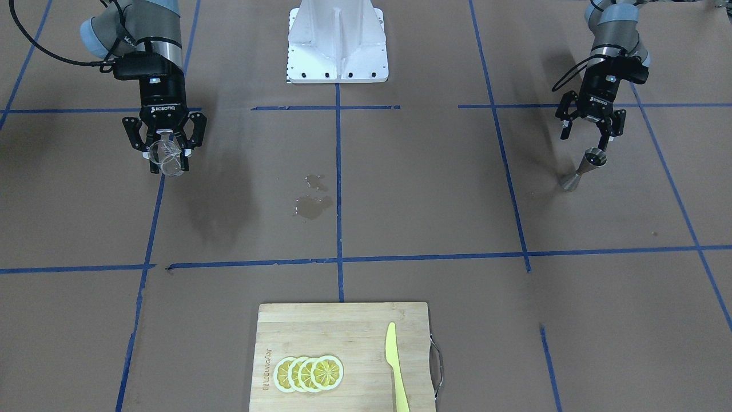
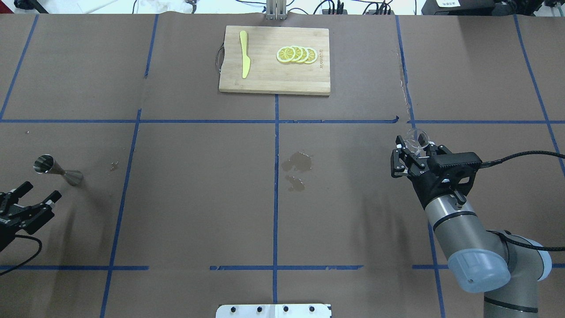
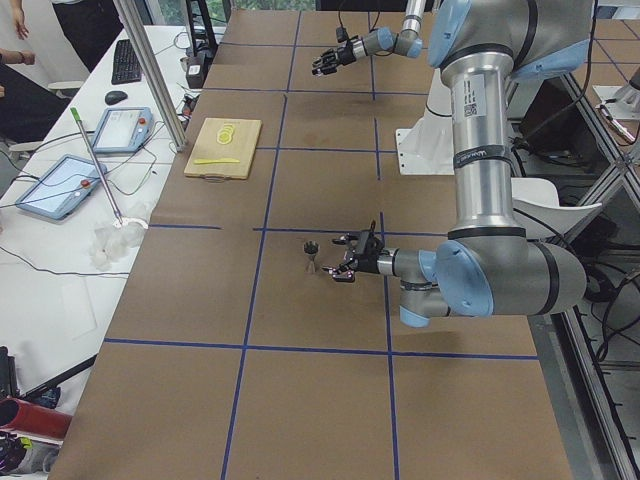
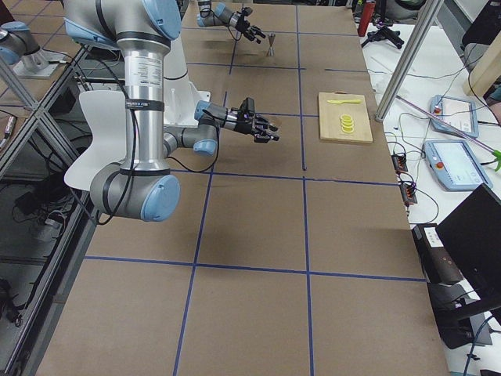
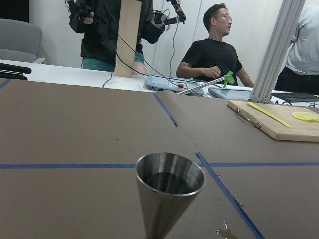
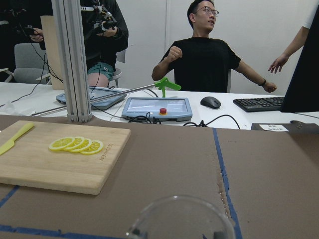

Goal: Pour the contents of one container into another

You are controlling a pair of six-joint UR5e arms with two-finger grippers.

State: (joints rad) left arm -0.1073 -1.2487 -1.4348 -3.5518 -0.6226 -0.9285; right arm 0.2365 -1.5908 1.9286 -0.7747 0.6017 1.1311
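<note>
The clear glass cup (image 1: 168,163) is pinched in the jaws of the right gripper (image 2: 414,148), held clear of the bench (image 2: 198,198) on the robot's right side. Well apart from it, the steel jigger (image 2: 57,169) stands upright on the bench just ahead of the left gripper (image 2: 43,190), whose jaws are spread and not touching it. Wet patches (image 2: 298,162) lie mid-bench between the two. On the far side, a cutting board (image 2: 265,75) carries lemon slices (image 2: 296,54) and a yellow knife (image 2: 244,59).

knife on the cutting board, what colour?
Light yellow-green, plain: the flat plastic knife on the wooden cutting board. Shows best in the exterior front-facing view.
</note>
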